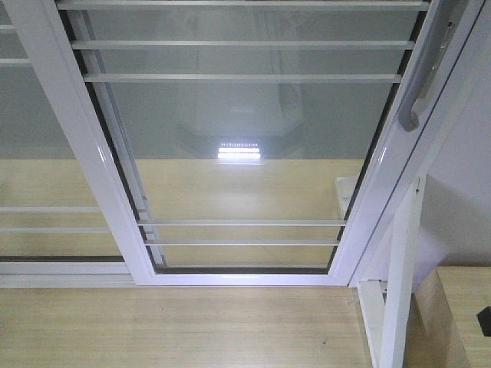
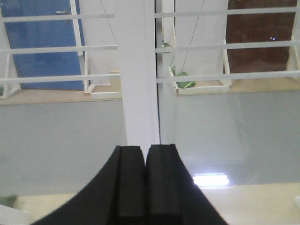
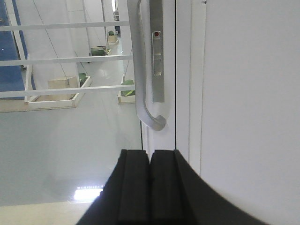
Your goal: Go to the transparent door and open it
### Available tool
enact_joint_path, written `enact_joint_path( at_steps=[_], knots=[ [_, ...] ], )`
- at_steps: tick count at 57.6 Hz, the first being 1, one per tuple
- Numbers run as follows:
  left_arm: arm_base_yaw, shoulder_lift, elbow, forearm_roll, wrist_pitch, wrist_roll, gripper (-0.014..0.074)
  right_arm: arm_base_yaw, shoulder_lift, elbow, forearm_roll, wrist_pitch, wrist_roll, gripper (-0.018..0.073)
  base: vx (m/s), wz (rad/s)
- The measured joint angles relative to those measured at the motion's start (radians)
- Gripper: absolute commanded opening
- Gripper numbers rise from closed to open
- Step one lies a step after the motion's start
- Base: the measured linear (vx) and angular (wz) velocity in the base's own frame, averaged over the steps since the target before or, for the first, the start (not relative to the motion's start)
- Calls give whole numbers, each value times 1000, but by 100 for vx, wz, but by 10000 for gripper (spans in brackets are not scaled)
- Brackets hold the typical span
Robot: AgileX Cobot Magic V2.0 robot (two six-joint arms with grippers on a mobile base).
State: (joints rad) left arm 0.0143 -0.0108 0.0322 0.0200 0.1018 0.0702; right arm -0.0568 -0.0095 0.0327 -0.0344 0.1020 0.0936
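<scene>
Wooden floor (image 1: 176,326), transparent door (image 1: 245,153), handle (image 1: 420,80) top cropped

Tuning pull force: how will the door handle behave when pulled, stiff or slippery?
Handle looks like a rigid metal bar, so likely stiff. Its smooth glossy finish may be slippery; the hooked lower end could catch the right gripper. Door is large framed glass, probably heavy to start.

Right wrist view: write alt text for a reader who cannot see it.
The shut right pincer sits just below the curved silver pull handle of the transparent door, not touching it. White bars cross the glass at left.
</scene>
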Motion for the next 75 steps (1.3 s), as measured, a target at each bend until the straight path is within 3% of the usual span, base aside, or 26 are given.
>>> enact_joint_path(
  at_steps=[11,17,26,43,48,58,66,75],
  knots=[
    [0,0,0,313,8,197,-3,0,0,0,0,0,0,-6,0,0],
    [0,0,0,444,7,239,-3,0,0,0,0,-8,0,-6,0,0],
    [0,0,0,483,7,249,-3,0,0,0,0,-9,0,-6,0,0],
    [0,0,0,486,-3,249,-3,0,0,0,0,-10,0,-6,0,0],
    [0,0,0,437,-74,193,-3,0,0,0,0,-17,1,-6,0,0],
    [0,0,-1,330,-348,15,-3,0,0,-5,12,-63,2,-6,0,0],
    [-1,0,-39,313,-344,-112,-3,0,0,-81,2,-61,2,-6,0,0],
    [-1,41,-188,307,-328,-278,-3,0,42,-245,-52,-61,1,-6,0,0]
  ],
)
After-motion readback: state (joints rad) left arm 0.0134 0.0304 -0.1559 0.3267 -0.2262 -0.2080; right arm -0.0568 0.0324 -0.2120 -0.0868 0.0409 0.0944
